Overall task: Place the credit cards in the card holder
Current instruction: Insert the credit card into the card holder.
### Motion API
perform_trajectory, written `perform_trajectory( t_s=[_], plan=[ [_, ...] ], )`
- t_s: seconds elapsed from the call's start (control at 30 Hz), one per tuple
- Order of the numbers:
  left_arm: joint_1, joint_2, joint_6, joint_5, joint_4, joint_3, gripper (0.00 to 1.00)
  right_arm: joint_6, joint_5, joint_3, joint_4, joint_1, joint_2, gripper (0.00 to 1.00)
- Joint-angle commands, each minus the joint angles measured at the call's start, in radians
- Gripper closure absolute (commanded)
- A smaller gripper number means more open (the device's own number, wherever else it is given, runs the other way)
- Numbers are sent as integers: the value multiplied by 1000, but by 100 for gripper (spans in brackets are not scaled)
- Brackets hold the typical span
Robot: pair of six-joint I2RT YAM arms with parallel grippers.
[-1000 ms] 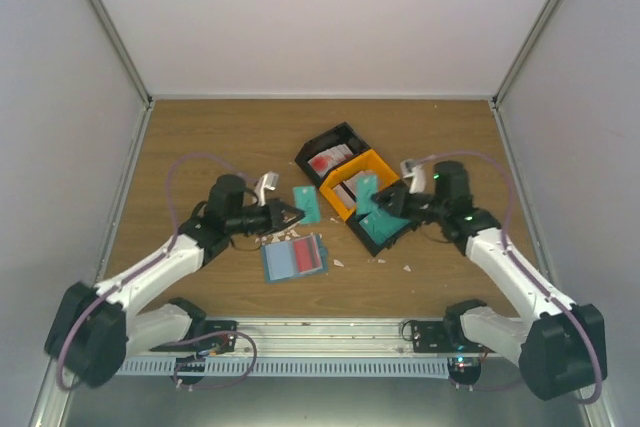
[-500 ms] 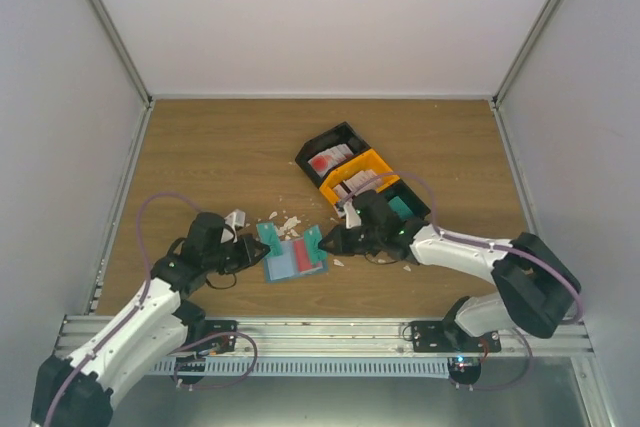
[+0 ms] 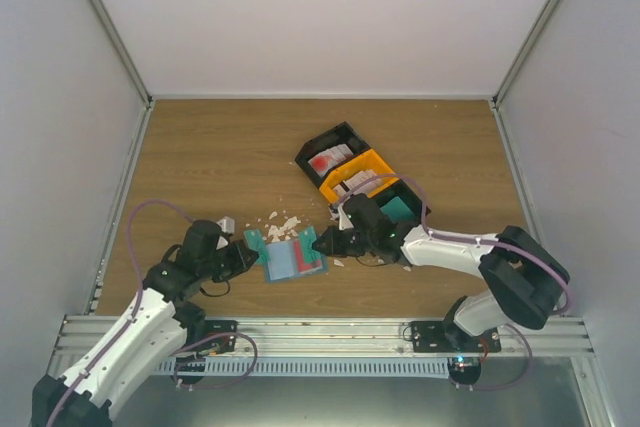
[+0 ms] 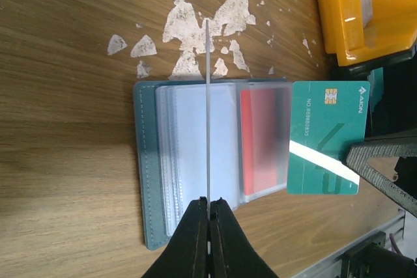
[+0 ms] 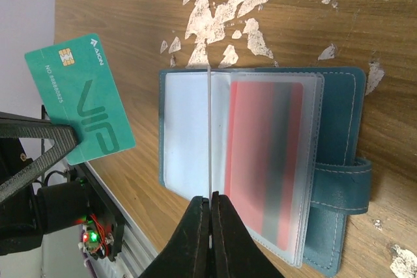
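Observation:
The blue-teal card holder (image 3: 287,261) lies open on the wood, with a red card (image 3: 308,257) in a clear pocket. My left gripper (image 3: 248,250) is shut on a teal credit card (image 3: 257,244), held upright at the holder's left edge. My right gripper (image 3: 320,243) is shut on another teal card (image 3: 310,239) at the holder's right edge. In the left wrist view my gripper (image 4: 208,203) holds its card edge-on (image 4: 207,96) over the holder (image 4: 146,161); the right's card (image 4: 328,138) faces me. In the right wrist view my gripper (image 5: 210,196) holds its card edge-on (image 5: 209,128) over the holder (image 5: 339,148); the left's card (image 5: 78,99) shows.
Torn white scraps (image 3: 281,224) lie just behind the holder. A black tray (image 3: 318,145) with red-and-white cards, an orange tray (image 3: 380,162) and a second black tray (image 3: 412,192) with teal cards stand in a diagonal row behind the right gripper.
Both arms have come down, the right one inward from near the trays, each carrying a teal card to the holder. In the last half second they shifted only slightly.

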Motion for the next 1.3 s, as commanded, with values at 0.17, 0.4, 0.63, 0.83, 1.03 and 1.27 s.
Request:
perform_trajectory(
  t_s=[0.17,0.4,0.63,0.83,1.03,1.27],
  plan=[
    [8,33,-61,6,-61,34,100,57,4,28,83,30,54,99],
    [9,30,-43,-33,-197,54,100,77,-14,27,166,30,107,100],
    [8,52,-42,-2,-139,10,100,144,-48,-22,272,31,157,100],
    [8,102,-22,22,-108,-3,100,189,-53,-47,331,33,201,99],
    [9,100,-27,10,-118,-6,100,190,-35,-82,349,33,194,99],
    [9,113,-9,47,-94,-9,100,203,-82,-100,436,37,224,100]
  ],
)
